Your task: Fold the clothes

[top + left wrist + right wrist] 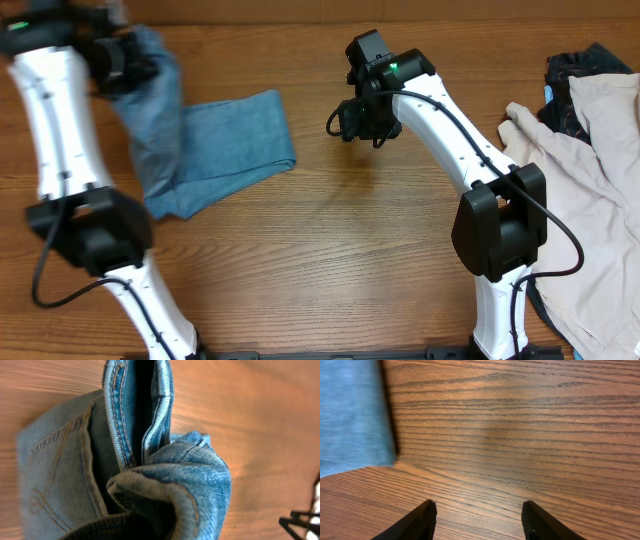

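Note:
The clothes, a pair of light-blue denim jeans, lie folded on the left half of the wooden table. One end is lifted off the table at the far left. My left gripper is shut on that raised end. In the left wrist view the bunched waistband and a stitched pocket fill the frame and hide the fingers. My right gripper hovers to the right of the jeans, apart from them. It stands open over bare wood, with the jeans' edge at the upper left.
A cream-beige garment is heaped at the right edge of the table. A dark navy patterned cloth lies behind it. The two arm bases stand at the front edge.

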